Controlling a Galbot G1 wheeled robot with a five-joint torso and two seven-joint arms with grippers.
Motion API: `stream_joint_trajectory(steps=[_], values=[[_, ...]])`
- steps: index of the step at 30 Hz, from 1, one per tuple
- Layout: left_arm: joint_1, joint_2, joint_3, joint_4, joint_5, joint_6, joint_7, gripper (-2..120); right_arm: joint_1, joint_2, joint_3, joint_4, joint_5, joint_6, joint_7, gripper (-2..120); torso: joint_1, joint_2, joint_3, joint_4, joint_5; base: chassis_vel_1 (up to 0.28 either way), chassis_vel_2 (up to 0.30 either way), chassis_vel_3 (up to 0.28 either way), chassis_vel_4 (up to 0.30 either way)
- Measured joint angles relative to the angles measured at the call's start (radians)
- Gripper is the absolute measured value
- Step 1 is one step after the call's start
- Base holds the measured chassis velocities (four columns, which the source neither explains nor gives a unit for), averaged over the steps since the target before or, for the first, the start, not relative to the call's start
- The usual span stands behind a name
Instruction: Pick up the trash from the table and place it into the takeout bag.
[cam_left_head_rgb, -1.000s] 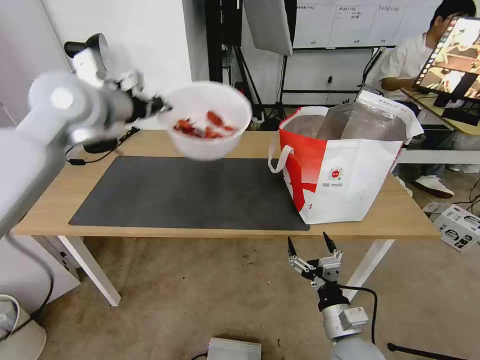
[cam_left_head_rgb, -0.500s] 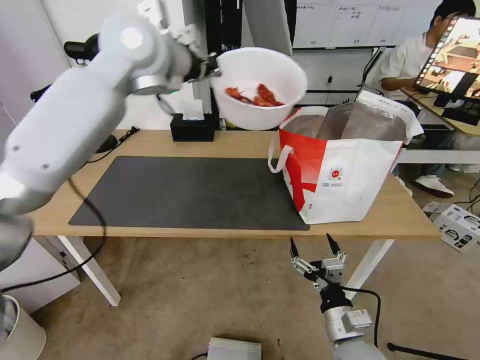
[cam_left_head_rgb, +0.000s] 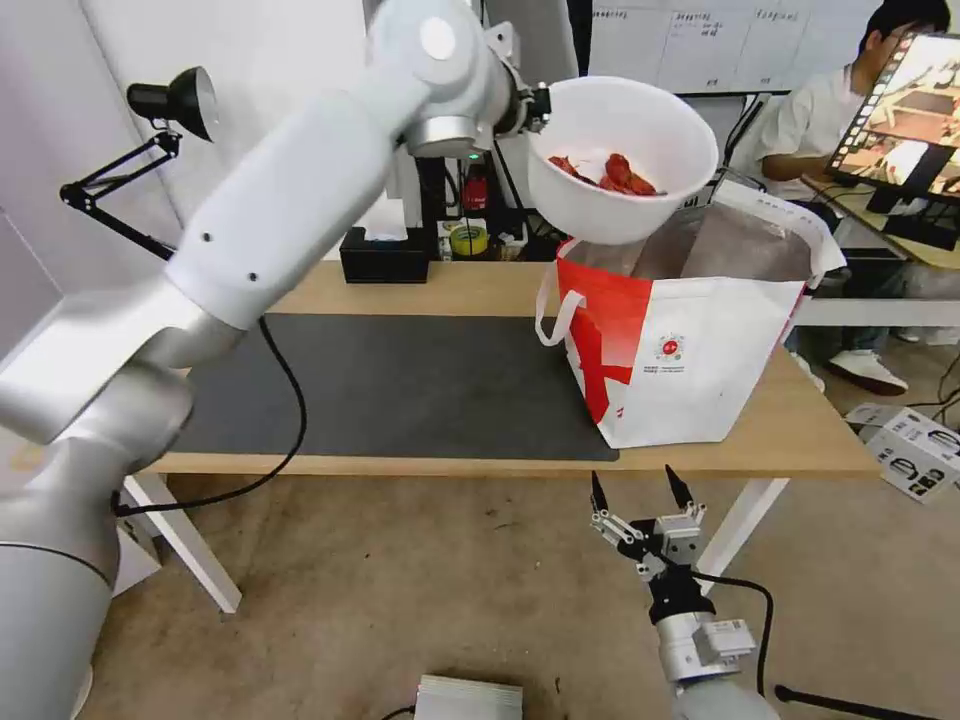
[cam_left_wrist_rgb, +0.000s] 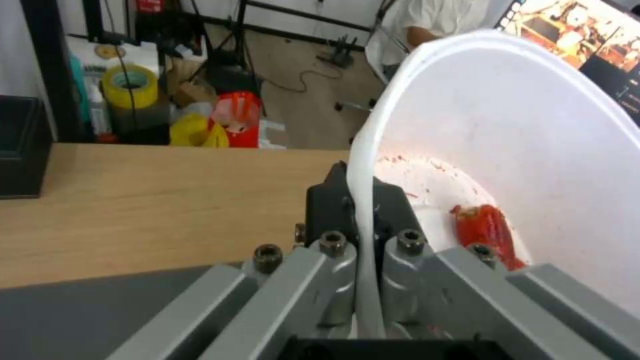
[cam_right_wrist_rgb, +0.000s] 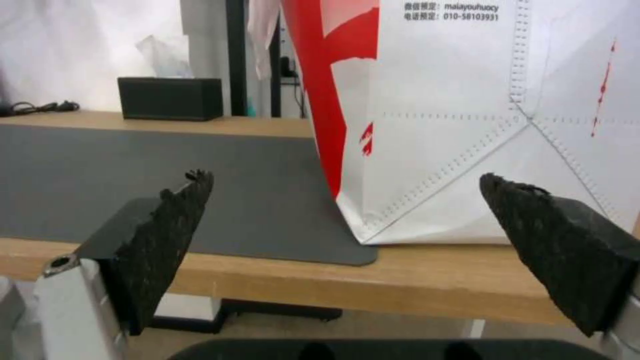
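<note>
My left gripper (cam_left_head_rgb: 538, 104) is shut on the rim of a white bowl of red crayfish shells (cam_left_head_rgb: 622, 160), which it holds high in the air just above the left edge of the open takeout bag (cam_left_head_rgb: 690, 340). In the left wrist view its fingers (cam_left_wrist_rgb: 360, 220) pinch the bowl's rim (cam_left_wrist_rgb: 363, 150), with red shells (cam_left_wrist_rgb: 487, 230) lying inside. The white bag with a red side panel stands on the right end of the light-wood table (cam_left_head_rgb: 800, 430). My right gripper (cam_left_head_rgb: 642, 488) hangs open just in front of the table's front edge, in front of the bag (cam_right_wrist_rgb: 467, 115).
A dark grey mat (cam_left_head_rgb: 400, 380) covers the table's middle. A black tissue box (cam_left_head_rgb: 385, 255) sits at the back edge, and a desk lamp (cam_left_head_rgb: 165, 100) stands at the far left. Boxes (cam_left_head_rgb: 915, 450) lie on the floor to the right.
My left arm has swung the bowl up and to the right, from above the mat's back to over the bag's left edge. The right gripper has barely moved.
</note>
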Motion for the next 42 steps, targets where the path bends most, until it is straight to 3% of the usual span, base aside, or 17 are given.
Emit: stream_joint_trajectory(steps=[23,34,42], values=[[0.018,-0.214,0.011,0.197,0.157,-0.002,0.076,0,0.006,0.007,0.018,0.001,0.006,-0.001,0.006,100,0.0,0.0,0.0,-0.0002,0.0002,0.0,0.0,0.0,0.0],[0.05,-0.236,0.033,0.264,0.226,-0.022,0.133,0,0.013,0.008,0.018,-0.003,0.008,-0.001,0.01,100,0.0,0.0,0.0,0.0,-0.0001,0.0,0.0,0.0,0.0],[0.072,-0.233,0.037,0.237,0.232,-0.031,0.136,0,0.012,0.012,0.021,-0.005,0.008,-0.001,0.01,100,0.0,0.0,0.0,0.0,-0.0001,0.0,0.0,0.0,0.0]])
